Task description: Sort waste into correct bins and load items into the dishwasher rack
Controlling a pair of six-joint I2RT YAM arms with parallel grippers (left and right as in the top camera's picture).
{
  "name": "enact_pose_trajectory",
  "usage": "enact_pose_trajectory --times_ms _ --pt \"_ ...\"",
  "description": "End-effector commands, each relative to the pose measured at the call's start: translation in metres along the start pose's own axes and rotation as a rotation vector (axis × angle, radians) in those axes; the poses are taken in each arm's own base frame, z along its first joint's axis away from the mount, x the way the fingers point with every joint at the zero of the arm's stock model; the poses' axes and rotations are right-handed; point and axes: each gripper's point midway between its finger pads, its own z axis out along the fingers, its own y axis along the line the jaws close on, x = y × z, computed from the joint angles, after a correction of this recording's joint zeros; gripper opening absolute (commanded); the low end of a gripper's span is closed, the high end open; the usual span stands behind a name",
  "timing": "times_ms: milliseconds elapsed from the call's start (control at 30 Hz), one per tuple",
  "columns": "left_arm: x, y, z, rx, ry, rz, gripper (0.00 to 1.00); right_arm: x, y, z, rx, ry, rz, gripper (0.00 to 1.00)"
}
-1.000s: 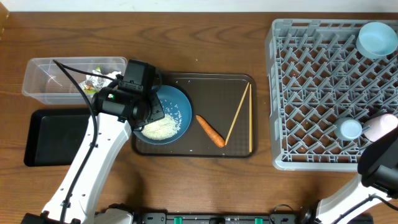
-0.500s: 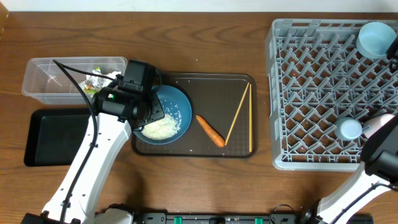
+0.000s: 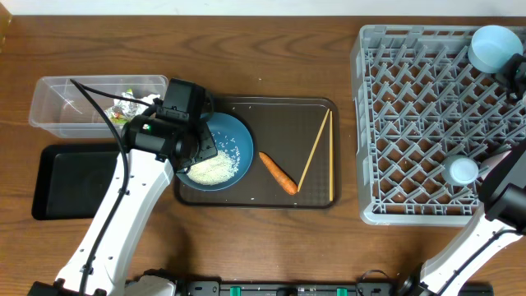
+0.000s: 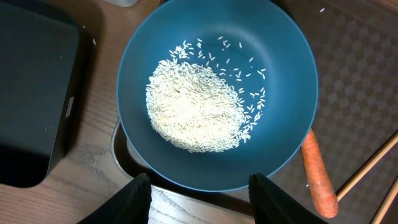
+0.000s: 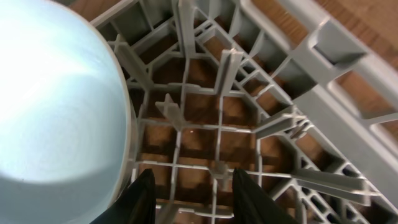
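- Wooden counter (image 3: 271,49) carries the dishwasher rack (image 3: 362,131) at 3 o'clock and a brown tray (image 3: 279,131) at centre.
- We see the left fingers (image 4: 138,199) about half apart over the 9 o'clock rim of the dark blue plate (image 4: 280,81), clamping nothing; rice (image 4: 196,115) is heaped on the plate.
- Our right fingers (image 5: 249,199) are parted and empty above the rack, with the pale blue bowl (image 5: 56,99) at their 9 o'clock.
- We find the carrot (image 3: 279,173) and chopsticks (image 3: 314,150) on the tray, at the plate's 3 o'clock.
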Motion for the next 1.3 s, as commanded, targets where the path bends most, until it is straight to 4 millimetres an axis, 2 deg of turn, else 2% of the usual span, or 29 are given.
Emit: enact_pose_trajectory --times_ms 0,267,433,567,767,900,1000,1267 --pt "0.001 0.003 -0.001 -0.005 -0.002 -0.011 0.52 -0.004 0.0 0.0 -0.017 -0.01 0.036 0.32" --pt "0.001 0.003 -0.001 -0.006 -0.003 -0.011 0.52 -0.034 -0.014 -0.028 -0.013 -0.084 0.065 0.32" --pt "0.001 0.003 -0.001 -0.006 -0.003 -0.011 0.52 -0.047 -0.014 -0.051 -0.021 -0.116 0.069 0.31" --pt "0.001 0.003 -0.001 -0.006 -0.003 -0.011 0.52 -0.054 -0.011 -0.059 -0.037 -0.139 0.07 0.33" --pt "0.001 0.003 -0.001 -0.006 -0.003 -0.011 0.52 -0.059 0.008 -0.061 -0.137 -0.154 0.062 0.4" --pt "0.001 0.003 -0.001 -0.006 -0.003 -0.011 0.52 -0.061 0.009 -0.059 -0.15 -0.161 0.098 0.4" --pt "0.001 0.003 -0.001 -0.006 -0.003 -0.011 0.52 -0.057 0.009 -0.051 -0.149 -0.148 0.119 0.41" --pt "0.001 0.003 -0.001 -0.005 -0.003 -0.011 0.52 -0.029 0.019 -0.015 -0.158 -0.065 0.147 0.41"
